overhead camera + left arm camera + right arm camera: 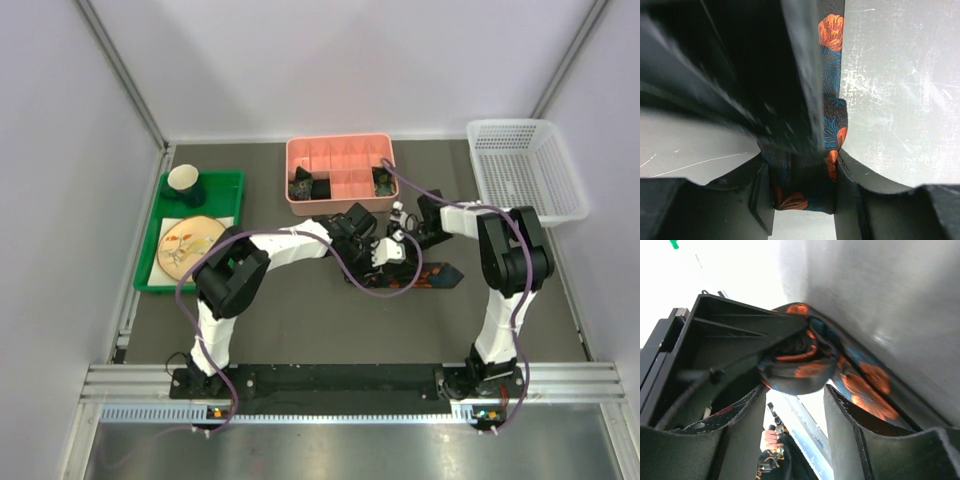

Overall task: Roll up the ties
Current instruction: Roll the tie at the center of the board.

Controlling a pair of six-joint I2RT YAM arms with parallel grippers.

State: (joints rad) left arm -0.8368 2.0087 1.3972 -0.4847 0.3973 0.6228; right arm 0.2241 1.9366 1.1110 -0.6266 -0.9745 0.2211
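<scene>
White walls closed in the grey worktop [300, 320], with a pink compartment box [345, 142] at its far side and both arms reaching in to meet just in front of it.

The tie [432, 277] with the red-orange flowers lay on the worktop between the two arms. One end was wound into a small roll where the tools met, and the loose tail ran flat from there toward the right arm's side.

The left tool [801, 165] was pinching the tie. In its wrist view the patterned fabric filled the gap between the fingers and touched both of them, and the unrolled length ran straight ahead, away from the tips. The tie's long axis therefore lay in line with that tool's reach.

The right tool [795, 395] stood spread and held nothing. Its wrist view showed the roll just beyond its fingertips, hard against the black body of the left tool, with open space between its own fingers.

By my reading, the roll was only partly made and the tail had yet to be wound in. The next move turned on that tail. It led off from the roll toward the right arm, which was the nearer and the free one, so winding would have to travel along the tie in that direction while the left tool kept the roll from springing loose.
</scene>
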